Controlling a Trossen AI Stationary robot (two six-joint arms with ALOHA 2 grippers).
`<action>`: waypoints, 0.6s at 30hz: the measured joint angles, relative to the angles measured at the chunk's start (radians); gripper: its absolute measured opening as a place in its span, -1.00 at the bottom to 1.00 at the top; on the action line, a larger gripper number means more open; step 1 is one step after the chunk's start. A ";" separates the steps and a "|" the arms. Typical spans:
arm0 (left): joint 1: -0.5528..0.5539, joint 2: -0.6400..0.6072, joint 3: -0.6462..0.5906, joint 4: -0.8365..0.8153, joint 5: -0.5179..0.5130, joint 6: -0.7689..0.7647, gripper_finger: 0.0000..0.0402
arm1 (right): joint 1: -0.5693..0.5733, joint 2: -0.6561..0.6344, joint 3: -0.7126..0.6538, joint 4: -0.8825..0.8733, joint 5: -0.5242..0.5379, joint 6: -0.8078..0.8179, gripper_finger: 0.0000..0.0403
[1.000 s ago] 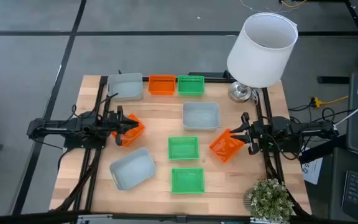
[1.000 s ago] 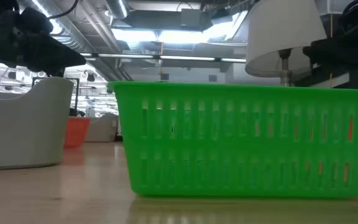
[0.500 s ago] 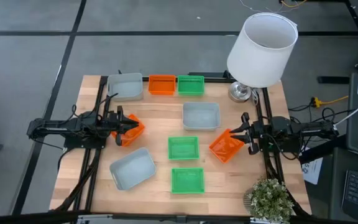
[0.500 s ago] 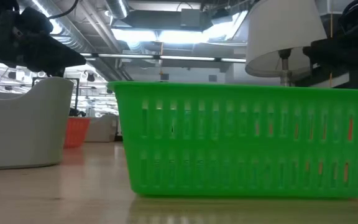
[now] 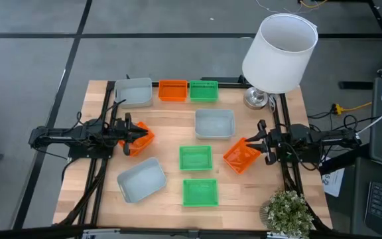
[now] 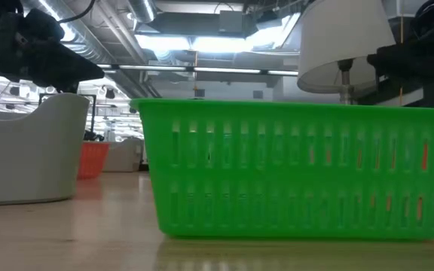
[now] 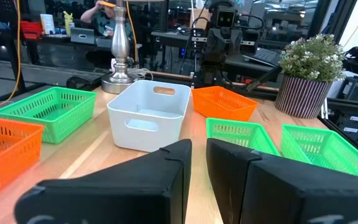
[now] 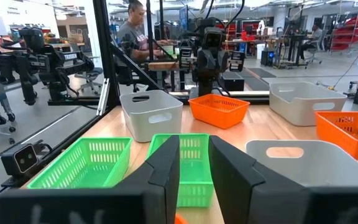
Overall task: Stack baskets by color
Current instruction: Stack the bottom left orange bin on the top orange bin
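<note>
Nine baskets lie on the wooden table, open side up. Along the far edge stand a grey one [image 5: 133, 92], an orange one [image 5: 172, 90] and a green one [image 5: 203, 90]. A second grey basket [image 5: 214, 123] and two green ones [image 5: 195, 158] [image 5: 199, 192] lie in the middle, a third grey [image 5: 141, 179] near left. My left gripper [image 5: 136, 134] hovers level over a skewed orange basket [image 5: 142, 141]. My right gripper [image 5: 249, 143] hovers over another orange basket [image 5: 239, 158]. Both grippers [image 7: 199, 149] [image 8: 194, 146] show a narrow gap with nothing in it.
A lamp with a large white shade [image 5: 280, 50] and a metal foot [image 5: 257, 98] stands at the far right corner. A potted plant [image 5: 287, 212] sits at the near right corner. Black rails [image 5: 105, 119] run along both sides. A person [image 8: 132, 28] sits beyond the table.
</note>
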 joint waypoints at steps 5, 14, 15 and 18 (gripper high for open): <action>0.000 0.000 0.000 0.000 0.000 0.000 -0.79 | 0.000 0.000 0.000 0.034 -0.005 0.145 -0.57; 0.001 0.000 0.000 0.008 -0.032 -0.005 -0.79 | 0.000 0.002 0.000 0.023 -0.008 0.250 -0.57; 0.001 0.000 0.000 0.012 -0.044 -0.022 -0.79 | 0.000 0.002 0.000 0.019 -0.008 0.247 -0.57; 0.001 0.000 0.000 0.012 -0.045 -0.090 -0.79 | 0.000 0.002 0.000 0.007 -0.008 0.226 -0.57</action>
